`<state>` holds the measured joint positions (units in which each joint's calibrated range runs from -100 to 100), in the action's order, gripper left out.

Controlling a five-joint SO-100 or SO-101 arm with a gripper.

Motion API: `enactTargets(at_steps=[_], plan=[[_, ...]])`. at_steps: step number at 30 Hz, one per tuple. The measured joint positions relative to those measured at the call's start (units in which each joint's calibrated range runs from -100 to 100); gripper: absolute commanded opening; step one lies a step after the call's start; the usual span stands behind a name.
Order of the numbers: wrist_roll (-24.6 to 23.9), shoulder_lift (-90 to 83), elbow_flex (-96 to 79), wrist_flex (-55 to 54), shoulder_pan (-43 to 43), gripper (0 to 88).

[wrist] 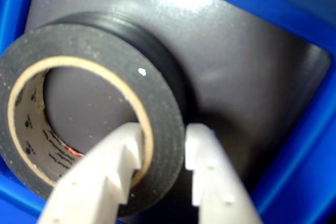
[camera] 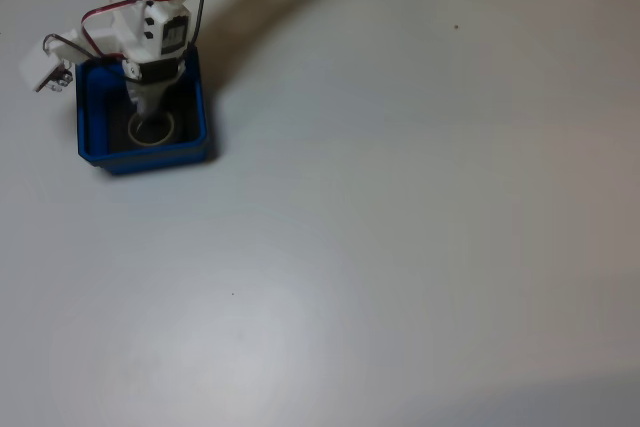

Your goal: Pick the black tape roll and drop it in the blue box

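- In the wrist view, our gripper [wrist: 163,156] pinches the wall of the black tape roll [wrist: 157,98]: one finger sits inside the beige core, the other outside the black band, a grip that suits a ring.
- The roll is inside the blue box [wrist: 310,145], at or just above its dark floor.
- In the fixed view, the arm reaches down into the blue box [camera: 90,137] on the white table [camera: 400,247], the roll [camera: 151,131] below it.
- We judge only the release is left.

one black tape roll [wrist: 157,103], one blue box [camera: 90,137]
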<state>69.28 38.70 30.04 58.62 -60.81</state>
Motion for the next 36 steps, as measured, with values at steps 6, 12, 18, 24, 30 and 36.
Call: enactTargets(at_steps=[6,12,18,24,30,36], plan=[[0.0,0.0,0.0,0.0,0.0,1.2],[0.0,0.0,0.0,0.0,0.0,5.3],[0.17,-0.08,0.0,0.0,0.0,10.8],[0.17,-0.08,0.0,0.0,0.0,10.8],[0.17,-3.3,0.0,0.0,0.0,10.8],[0.17,-6.44,0.0,0.0,0.0,10.8]])
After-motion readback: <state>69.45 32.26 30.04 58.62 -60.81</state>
